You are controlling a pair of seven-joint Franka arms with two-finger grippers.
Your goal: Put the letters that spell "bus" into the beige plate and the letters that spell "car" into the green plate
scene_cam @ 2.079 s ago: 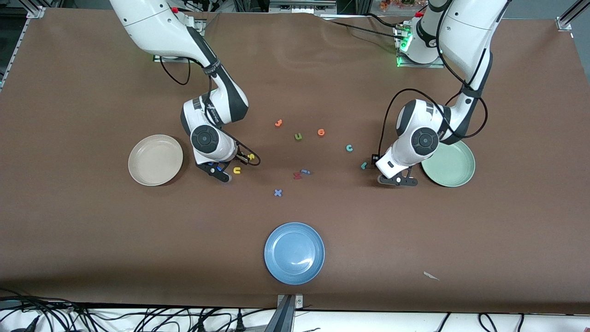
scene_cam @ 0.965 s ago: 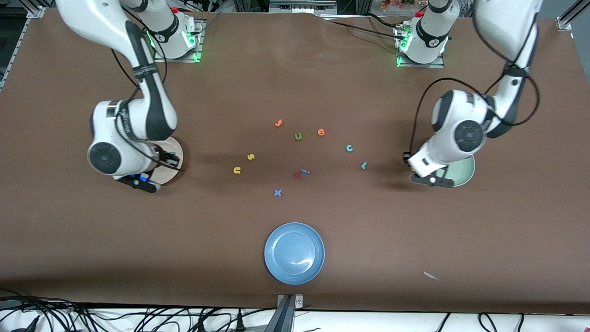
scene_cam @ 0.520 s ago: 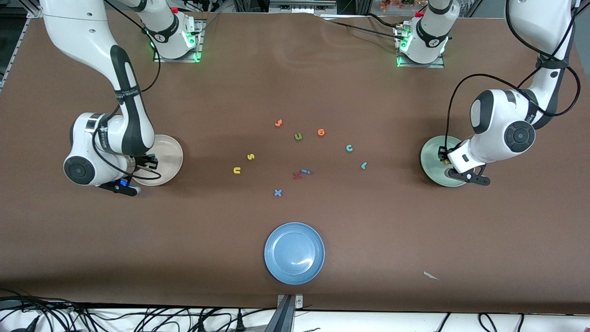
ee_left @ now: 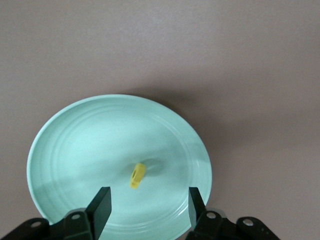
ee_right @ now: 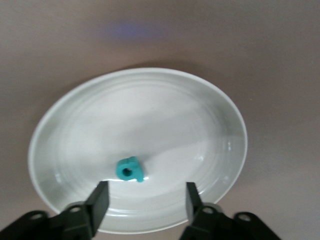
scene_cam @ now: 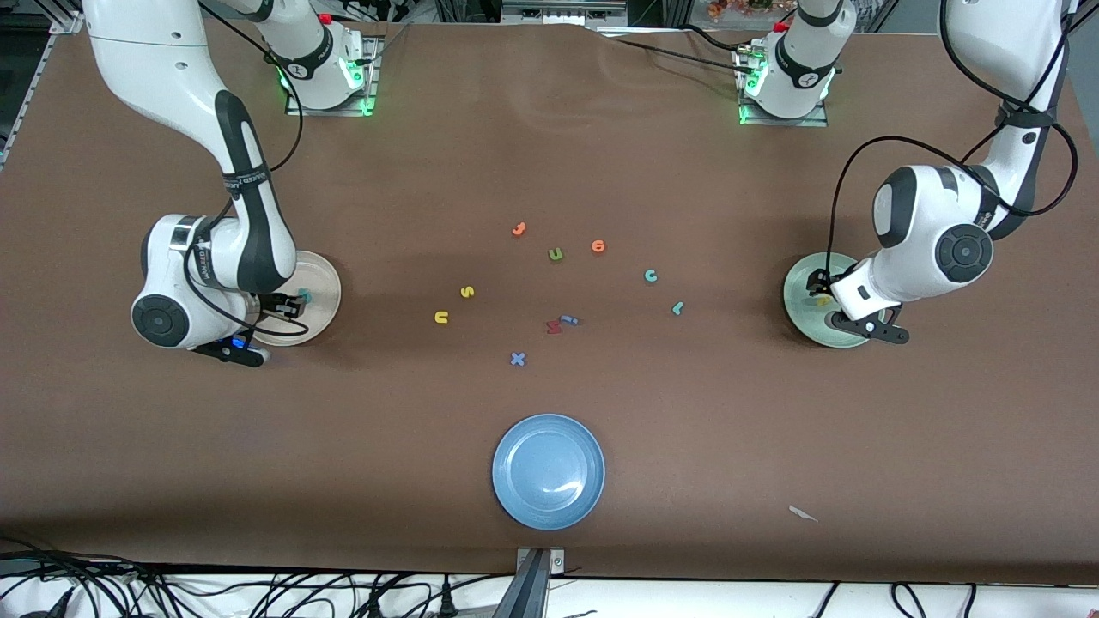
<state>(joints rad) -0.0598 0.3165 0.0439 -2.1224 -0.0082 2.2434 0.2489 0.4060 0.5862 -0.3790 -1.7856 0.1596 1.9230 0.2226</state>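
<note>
My right gripper (scene_cam: 288, 302) (ee_right: 146, 190) hangs open over the beige plate (scene_cam: 322, 283) (ee_right: 150, 115). A teal "b" (ee_right: 130, 170) (scene_cam: 305, 294) lies loose in that plate, free of the fingers. Over the green plate (scene_cam: 798, 279) (ee_left: 90, 140) my left gripper (scene_cam: 820, 289) (ee_left: 148, 196) is open too, with a yellow "a" (ee_left: 138, 176) (scene_cam: 822, 301) lying in the plate. On the bare table mid-way lie the yellow "s" (scene_cam: 467, 292), yellow "u" (scene_cam: 441, 318), teal "c" (scene_cam: 651, 275) and teal "r" (scene_cam: 677, 308).
An olive "u" (scene_cam: 555, 254), two orange letters (scene_cam: 519, 229) (scene_cam: 598, 247), a red and a blue letter (scene_cam: 560, 324) and a blue "x" (scene_cam: 517, 359) are scattered mid-table. A blue plate (scene_cam: 548, 471) sits nearer the front camera. A paper scrap (scene_cam: 803, 513) lies toward the left arm's end.
Both arms swung out over their plates. Both grippers opened, and the teal "b" and the yellow "a" now lie in the beige and green plates.
</note>
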